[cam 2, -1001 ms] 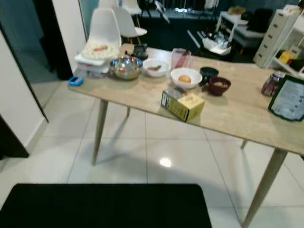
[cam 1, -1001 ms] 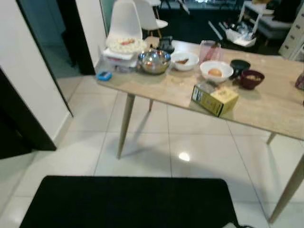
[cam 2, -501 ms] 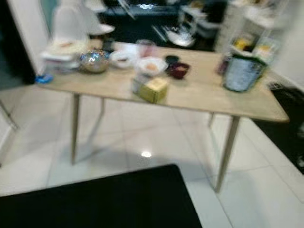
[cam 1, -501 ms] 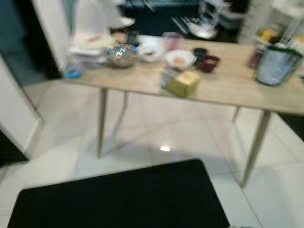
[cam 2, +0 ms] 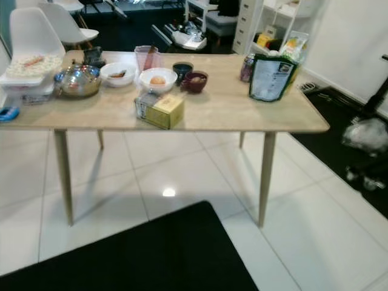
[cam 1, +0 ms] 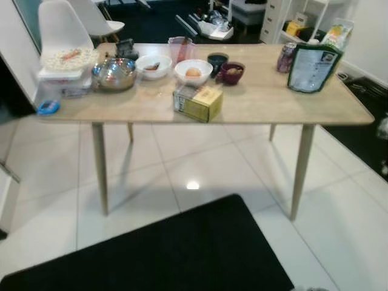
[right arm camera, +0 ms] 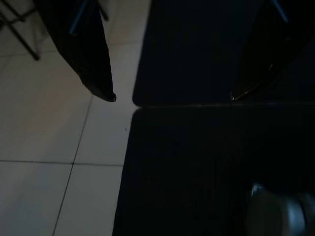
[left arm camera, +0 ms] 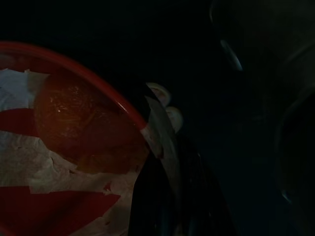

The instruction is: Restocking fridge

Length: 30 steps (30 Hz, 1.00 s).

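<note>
Already your left gripper [left arm camera: 162, 162] pinched the red bowl [left arm camera: 64, 147] by its thin, slippery-looking rim, so you likely needed it level. Your right gripper [right arm camera: 172, 98] hung spread over the mat [right arm camera: 206, 167].

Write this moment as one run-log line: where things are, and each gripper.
table: bowls, yellow box, green bag | left gripper: holding red bowl | right gripper: open over floor mat

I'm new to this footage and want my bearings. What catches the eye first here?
A long wooden table on white tiles, with a cluster of bowls at its left half: a shiny metal bowl and a white bowl with something orange. A yellow box lies near the front edge, and a black mat covers the floor nearest the camera.
</note>
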### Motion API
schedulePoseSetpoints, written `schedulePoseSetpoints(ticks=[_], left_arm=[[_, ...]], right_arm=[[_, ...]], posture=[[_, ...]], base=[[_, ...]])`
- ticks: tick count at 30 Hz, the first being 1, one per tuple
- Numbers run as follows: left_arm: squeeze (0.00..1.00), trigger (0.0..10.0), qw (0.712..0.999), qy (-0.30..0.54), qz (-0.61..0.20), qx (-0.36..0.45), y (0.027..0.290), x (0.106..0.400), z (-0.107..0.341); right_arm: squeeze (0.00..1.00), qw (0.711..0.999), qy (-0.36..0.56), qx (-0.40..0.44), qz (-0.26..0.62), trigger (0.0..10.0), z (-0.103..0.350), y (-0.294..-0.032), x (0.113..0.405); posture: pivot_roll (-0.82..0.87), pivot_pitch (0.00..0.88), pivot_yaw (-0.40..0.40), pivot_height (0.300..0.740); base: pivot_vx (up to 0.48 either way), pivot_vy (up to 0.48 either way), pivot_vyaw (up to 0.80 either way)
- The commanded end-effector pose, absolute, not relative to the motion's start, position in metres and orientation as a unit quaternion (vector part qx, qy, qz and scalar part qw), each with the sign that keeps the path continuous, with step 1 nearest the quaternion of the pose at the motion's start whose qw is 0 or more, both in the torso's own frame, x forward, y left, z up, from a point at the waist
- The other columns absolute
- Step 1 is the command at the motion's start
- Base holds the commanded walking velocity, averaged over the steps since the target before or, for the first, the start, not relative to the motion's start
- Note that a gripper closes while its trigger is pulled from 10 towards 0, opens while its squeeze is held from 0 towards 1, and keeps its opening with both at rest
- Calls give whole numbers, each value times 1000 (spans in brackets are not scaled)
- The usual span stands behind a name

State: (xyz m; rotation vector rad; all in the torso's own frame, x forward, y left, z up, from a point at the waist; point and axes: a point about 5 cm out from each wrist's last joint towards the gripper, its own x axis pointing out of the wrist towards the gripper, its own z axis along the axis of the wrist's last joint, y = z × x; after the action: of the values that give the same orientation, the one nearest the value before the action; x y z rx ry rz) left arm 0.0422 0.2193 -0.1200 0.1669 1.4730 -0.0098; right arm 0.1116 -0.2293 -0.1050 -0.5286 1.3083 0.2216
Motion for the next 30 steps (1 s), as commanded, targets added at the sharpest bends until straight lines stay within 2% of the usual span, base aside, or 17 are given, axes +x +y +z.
schedulePoseSetpoints(ticks=[1,30], left_arm=[[0,10000,757,649,-16,79,215,57,-119],[0,10000,755,643,-53,116,212,64,-118]], right_arm=[[0,747,614,-239,94,10000,-106,-234,102],[0,748,615,-234,88,10000,-105,-236,106]], posture=[[-16,0,-10,740],[-18,0,-5,740]], base=[[0,0,-800],[0,0,-800]])
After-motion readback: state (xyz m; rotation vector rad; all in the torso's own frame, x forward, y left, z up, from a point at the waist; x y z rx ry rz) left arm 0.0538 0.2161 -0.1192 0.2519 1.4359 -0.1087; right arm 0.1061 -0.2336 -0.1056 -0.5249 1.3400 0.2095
